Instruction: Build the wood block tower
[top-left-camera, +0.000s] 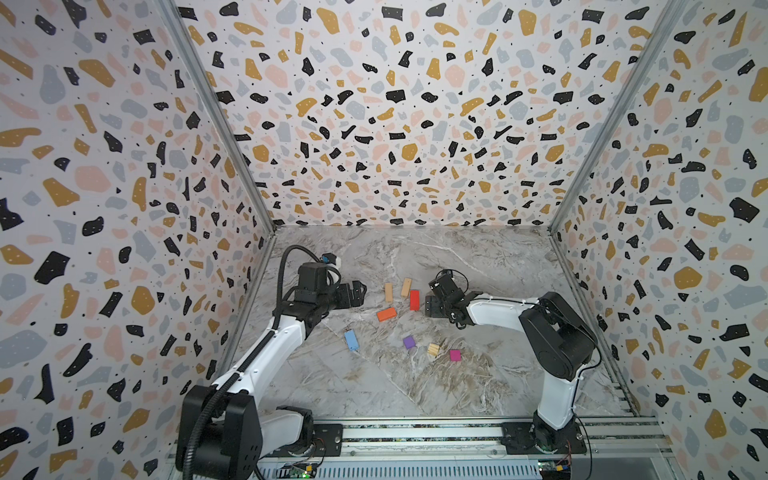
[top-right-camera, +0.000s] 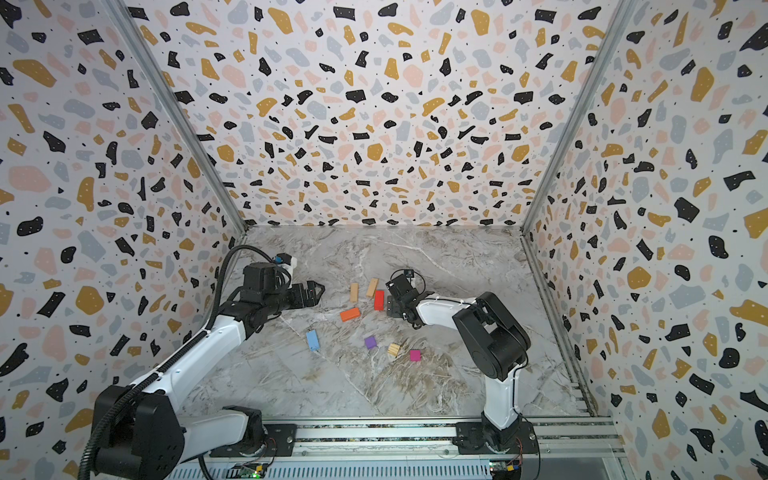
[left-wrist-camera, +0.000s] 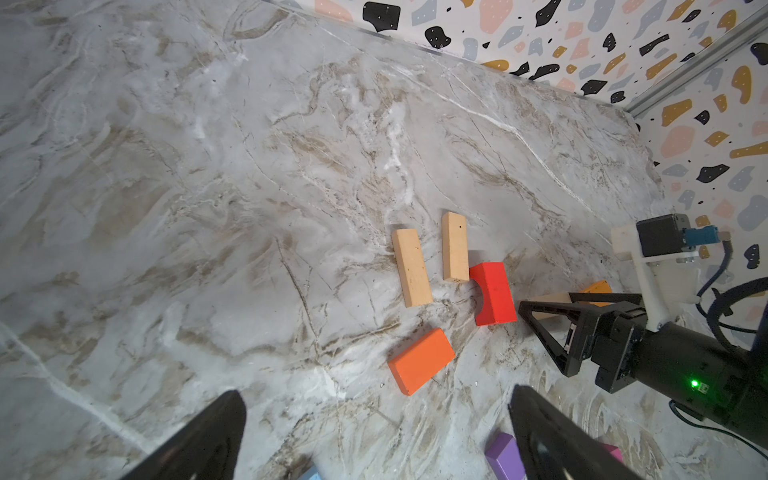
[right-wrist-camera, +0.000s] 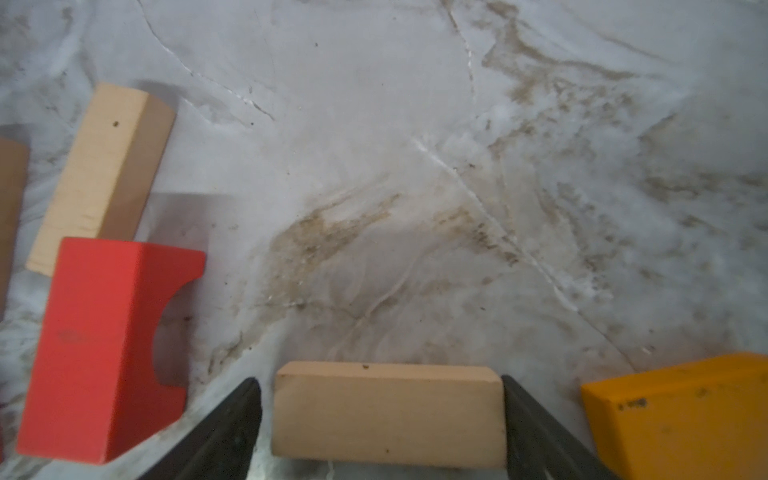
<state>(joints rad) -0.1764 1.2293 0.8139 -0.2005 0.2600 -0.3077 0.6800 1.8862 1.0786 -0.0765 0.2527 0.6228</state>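
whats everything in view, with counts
tan oblong blocks: 3, tan, two mid-table, one at the right gripper
red block: 1, red, beside tan pair
orange block: 1, orange, near red block
yellow block: 1, yellow, by right gripper
light blue block: 1, light blue, front left
cubes: 3, purple, tan, magenta, front row
table: 1, grey marble, inside speckled walls
left gripper: 1, black, open, left of blocks
right gripper: 1, black, open, around tan block
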